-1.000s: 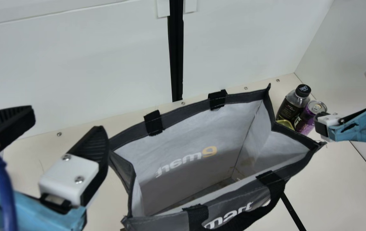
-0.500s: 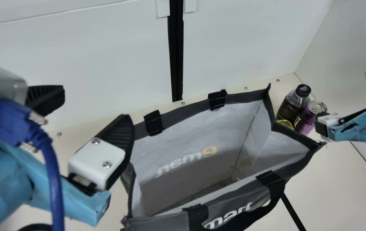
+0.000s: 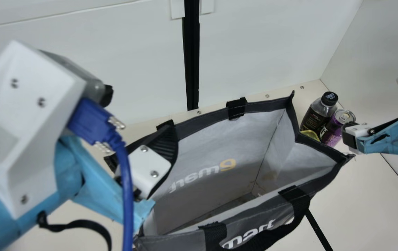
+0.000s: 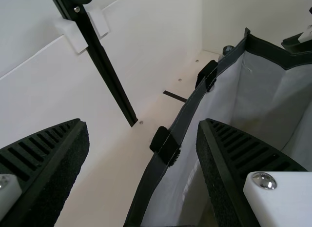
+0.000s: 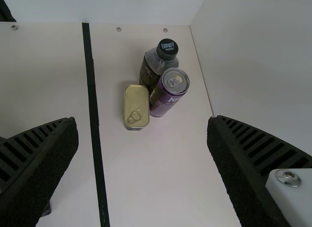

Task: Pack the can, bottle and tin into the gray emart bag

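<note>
The gray emart bag stands with its mouth spread in the main view. My left gripper is over its left end, partly hidden by its wrist. In the left wrist view the left gripper is open, with the bag's rim showing between the fingers, not gripped. Right of the bag are the bottle, purple can and tin, with my right gripper beside the can. In the right wrist view the right gripper is open, facing the upright bottle, can and flat tin.
A white back wall with a black vertical post rises behind the bag. The side wall bounds the table at the right. One black bag handle hangs at the front.
My left arm has moved right, bringing its gripper from beside the bag to over the bag's left end. The right arm, bag, bottle, can and tin have kept their places.
</note>
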